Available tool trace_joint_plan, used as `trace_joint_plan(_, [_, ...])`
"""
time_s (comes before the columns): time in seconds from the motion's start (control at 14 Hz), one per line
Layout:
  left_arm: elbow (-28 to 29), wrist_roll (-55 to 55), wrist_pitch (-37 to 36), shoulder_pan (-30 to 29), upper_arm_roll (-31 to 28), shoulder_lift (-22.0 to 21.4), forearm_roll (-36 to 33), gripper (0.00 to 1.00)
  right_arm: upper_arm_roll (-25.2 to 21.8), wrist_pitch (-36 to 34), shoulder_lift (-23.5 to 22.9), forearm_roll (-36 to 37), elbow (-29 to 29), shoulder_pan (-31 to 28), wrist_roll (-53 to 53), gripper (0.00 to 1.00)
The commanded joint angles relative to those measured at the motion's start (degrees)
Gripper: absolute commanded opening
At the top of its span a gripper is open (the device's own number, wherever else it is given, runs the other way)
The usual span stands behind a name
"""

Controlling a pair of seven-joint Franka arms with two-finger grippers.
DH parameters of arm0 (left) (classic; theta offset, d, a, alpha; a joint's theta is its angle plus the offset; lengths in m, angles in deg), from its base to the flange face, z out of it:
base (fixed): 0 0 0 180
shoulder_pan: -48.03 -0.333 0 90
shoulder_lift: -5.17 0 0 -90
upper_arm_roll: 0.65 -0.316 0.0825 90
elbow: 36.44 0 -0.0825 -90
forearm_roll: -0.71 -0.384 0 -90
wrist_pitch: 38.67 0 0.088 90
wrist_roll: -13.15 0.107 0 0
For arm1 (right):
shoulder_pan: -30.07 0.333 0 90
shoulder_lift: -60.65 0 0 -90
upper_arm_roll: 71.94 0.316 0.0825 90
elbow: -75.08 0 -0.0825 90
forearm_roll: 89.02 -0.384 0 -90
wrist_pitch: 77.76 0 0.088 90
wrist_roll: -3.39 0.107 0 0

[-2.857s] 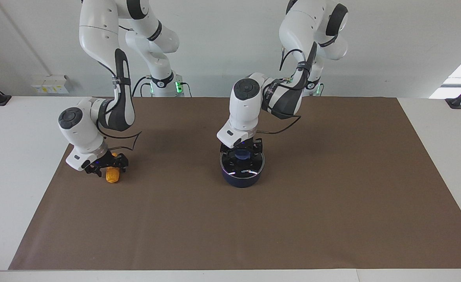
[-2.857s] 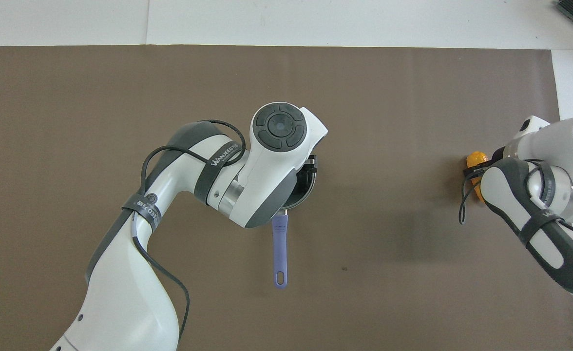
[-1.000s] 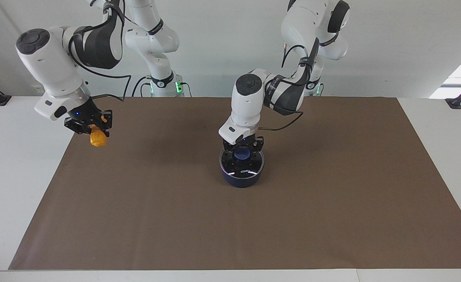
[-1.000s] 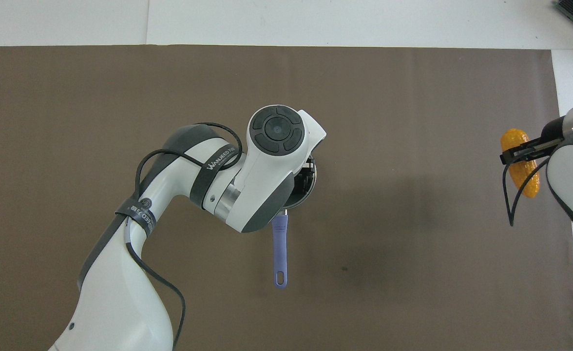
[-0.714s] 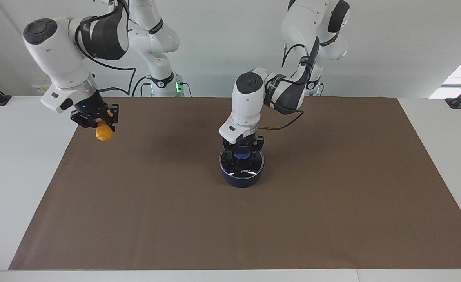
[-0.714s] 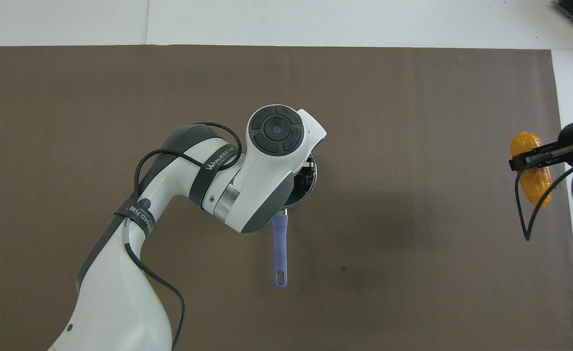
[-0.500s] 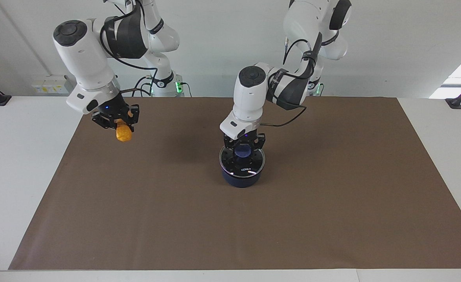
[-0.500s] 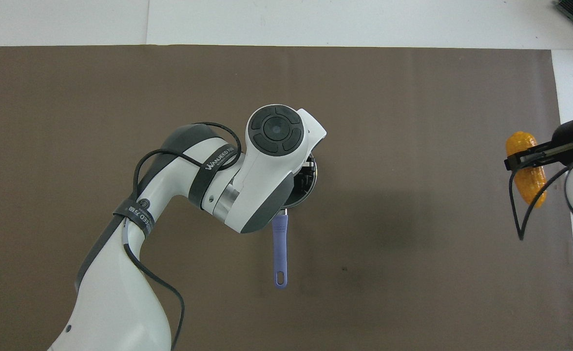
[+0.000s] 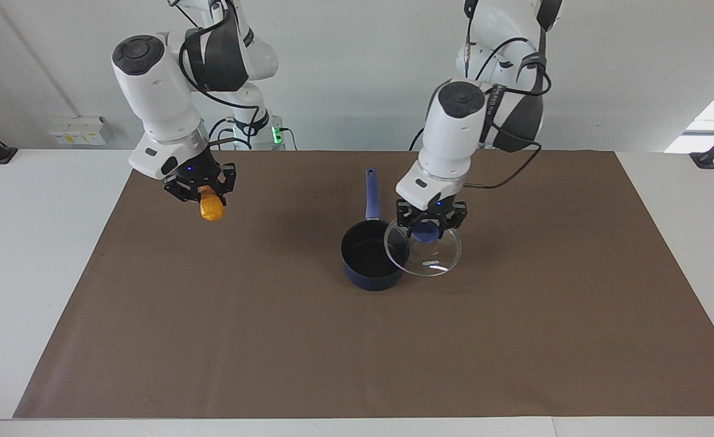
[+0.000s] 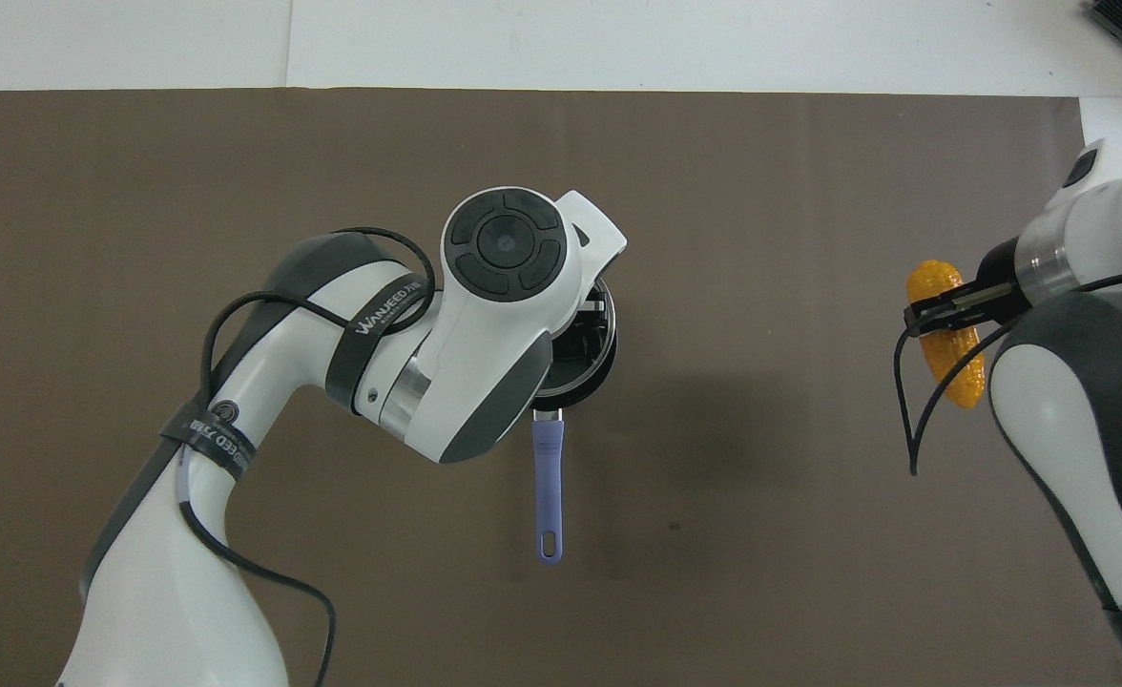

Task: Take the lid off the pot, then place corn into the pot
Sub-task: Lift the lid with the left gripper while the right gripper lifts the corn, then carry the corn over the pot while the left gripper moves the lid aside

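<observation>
- Brown paper mat (image 9: 515, 340) covered the middle of the white surface (image 9: 23, 243); all the task's things were on or over it.
- Small dark navy-blue saucepan, the pot (image 9: 369, 258), stood uncovered near the mat's centre, black inside showing, its long straight blue handle (image 10: 548, 487) pointing toward the robots.
- Left claw (image 9: 430, 220) was clamped on the blue knob of the round clear glass lid (image 9: 425, 254) with a thin metal rim. The lid hung level in the air, off the pot, shifted toward the left arm's end of the surface; in the facing view its edge overlapped the pot's rim.
- In the overhead view the left arm's wrist hid most of the lid and much of the pot (image 10: 588, 367).
- Right claw (image 9: 202, 193) was closed on the small yellow-orange toy corn cob, the corn (image 9: 212, 209), which hung down below the fingertips.
- Right claw and corn were raised over the mat toward the right arm's end, well apart from the pot.
- In the overhead view the corn (image 10: 947, 348) showed lengthwise, gripped near its middle.
</observation>
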Motion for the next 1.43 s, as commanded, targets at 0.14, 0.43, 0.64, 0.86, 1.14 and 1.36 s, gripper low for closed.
trace_joint_plan(0.14, [5.9,16.1,-0.7,-10.0,0.6,-3.6,-0.3,0.0,1.4,5.6,-1.9,-3.4,0.1,4.9,5.8,0.0])
trace_joint_plan(0.43, [14.0,28.7,5.8,-18.1,0.6,-6.9,-0.3,0.0,2.1,7.6,-1.6,-11.5,0.1,8.5,5.8,0.0])
trace_joint_plan(0.64, [19.1,37.4,10.5,-22.9,0.6,-8.5,-0.3,0.0,2.2,10.2,-3.8,-10.7,1.0,11.6,6.1,0.0])
trace_joint_plan(0.86, [22.2,40.3,13.3,-25.9,0.6,-8.7,-0.3,0.0,2.2,11.9,-9.7,-9.9,5.4,15.3,10.9,0.0])
trace_joint_plan(1.14, [26.9,41.6,19.0,-27.2,0.6,-8.2,-0.3,0.0,2.2,12.6,-19.3,-7.1,15.0,19.6,16.9,0.0])
trace_joint_plan(1.36, [31.4,41.4,25.3,-28.2,0.6,-7.9,-0.3,0.0,2.1,15.9,-22.2,-6.4,15.4,22.3,19.0,0.0])
